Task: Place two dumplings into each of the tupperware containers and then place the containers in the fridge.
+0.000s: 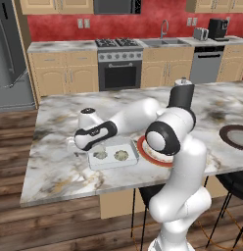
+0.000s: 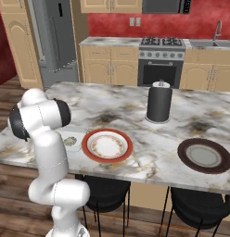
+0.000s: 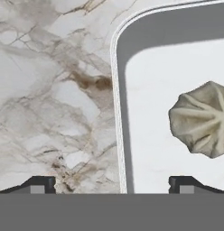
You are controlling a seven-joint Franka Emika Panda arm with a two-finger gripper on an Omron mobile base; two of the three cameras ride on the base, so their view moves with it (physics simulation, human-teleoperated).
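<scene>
Gripper (image 3: 112,182) is hanging low over the marble tabletop (image 1: 60,166), its two dark fingertips spread wide apart and holding nothing, with the left wall of the white rectangular container (image 3: 120,113) running up between them. In the left base view this container (image 1: 127,162) is sitting near the front edge of the tabletop, just beside the red-rimmed plate (image 1: 143,149), and two dumplings (image 1: 121,156) are lying in it side by side; one dumpling (image 3: 202,119) is showing in the hand view, resting on the container's floor, apart from the wall. So this box is looking filled, and the step in hand is probably taking hold of it for the trip to the fridge (image 1: 11,54), which is standing open at the far left of the room, well apart from the tabletop. The white box is likely light, thin-walled and somewhat flexible, with a smooth rim that could be slippery, so pinching the side wall squarely, one finger inside and one outside, seems the sensible hold. The dumplings are loose and soft, so tilting the box is risking them rolling out. A black cylinder (image 2: 158,104) and a dark plate (image 2: 203,156) are standing further along the tabletop.
</scene>
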